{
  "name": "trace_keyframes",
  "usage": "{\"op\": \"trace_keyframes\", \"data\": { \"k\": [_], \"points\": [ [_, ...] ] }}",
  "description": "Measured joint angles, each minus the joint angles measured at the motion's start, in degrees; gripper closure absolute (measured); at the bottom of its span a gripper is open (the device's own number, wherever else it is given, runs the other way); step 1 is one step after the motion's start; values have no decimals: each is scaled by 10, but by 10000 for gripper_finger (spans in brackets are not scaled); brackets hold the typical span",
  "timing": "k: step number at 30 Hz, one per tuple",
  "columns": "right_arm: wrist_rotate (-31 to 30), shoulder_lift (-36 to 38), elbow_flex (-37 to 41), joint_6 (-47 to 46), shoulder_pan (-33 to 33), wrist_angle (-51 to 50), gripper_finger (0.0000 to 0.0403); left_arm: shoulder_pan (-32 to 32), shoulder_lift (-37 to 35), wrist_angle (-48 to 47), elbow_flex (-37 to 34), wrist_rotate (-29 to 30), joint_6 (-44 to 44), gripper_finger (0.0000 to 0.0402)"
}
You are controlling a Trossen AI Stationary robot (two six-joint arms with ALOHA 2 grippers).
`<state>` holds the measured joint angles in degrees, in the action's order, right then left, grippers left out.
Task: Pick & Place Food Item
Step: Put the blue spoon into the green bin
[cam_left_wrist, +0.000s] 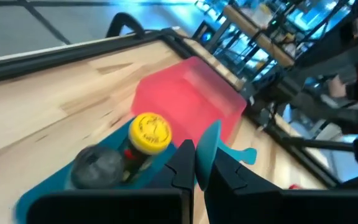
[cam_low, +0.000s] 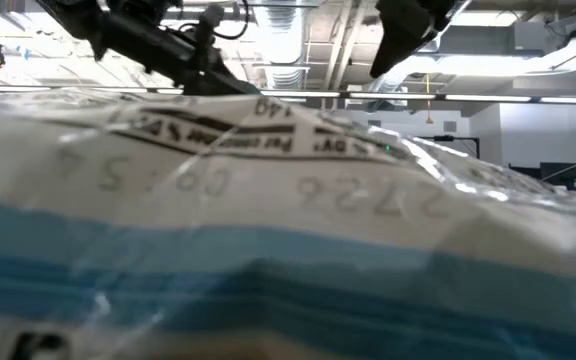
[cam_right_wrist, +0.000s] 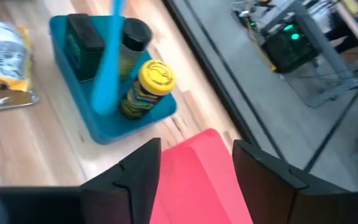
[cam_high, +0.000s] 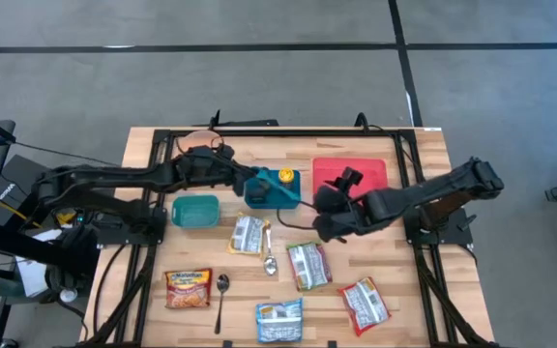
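Note:
A blue caddy [cam_high: 272,189] stands mid-table and holds a yellow-lidded bottle [cam_right_wrist: 148,87] and a grey-lidded bottle [cam_left_wrist: 98,167]. My left gripper [cam_high: 256,181] is over the caddy, shut on a teal utensil [cam_left_wrist: 209,142], which shows as a long blue stick in the right wrist view [cam_right_wrist: 109,59]. My right gripper [cam_high: 327,205] is open and empty above the near edge of a red board [cam_high: 351,174]. Several food packets lie on the table's near half, such as a silver one [cam_high: 249,234] and a red-trimmed one [cam_high: 307,264]. My left gripper pinches the teal utensil [cam_left_wrist: 205,149] between its two shut fingers, which lie across it. The utensil is held well off upright, and its free end [cam_right_wrist: 103,102] reaches across over the caddy toward my right gripper. Which end the fingers are on I cannot tell.
A teal bowl [cam_high: 194,211] sits left of the caddy. Two metal spoons [cam_high: 221,290] [cam_high: 269,261] lie among the packets, along with a yellow packet [cam_high: 189,288], a blue one [cam_high: 280,321] and a red one [cam_high: 364,303]. One packet [cam_low: 288,230] fills the low view.

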<state>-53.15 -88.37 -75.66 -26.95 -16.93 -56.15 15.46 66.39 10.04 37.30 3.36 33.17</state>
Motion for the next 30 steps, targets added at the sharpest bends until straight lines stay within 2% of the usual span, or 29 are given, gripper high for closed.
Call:
{"op": "trace_keyframes", "data": {
  "k": [5, 10, 17, 24, 30],
  "points": [
    [-37, 0, 0, -58, -11, -58, 219, 0, -74, -108, 0, 14, 0, 396],
    [-44, 0, 0, -95, -9, -100, 235, 0, -137, -202, 0, 14, 0, 396],
    [-55, 0, 17, -116, -8, -107, 300, 0, -199, -325, 0, 25, 2, 396],
    [-54, 0, 52, -151, 12, -107, 357, 0, -233, -444, 0, 37, 19, 396],
    [-56, 0, 64, -162, 25, -102, 394, 1, -255, -492, 0, 54, 34, 396]
  ]
}}
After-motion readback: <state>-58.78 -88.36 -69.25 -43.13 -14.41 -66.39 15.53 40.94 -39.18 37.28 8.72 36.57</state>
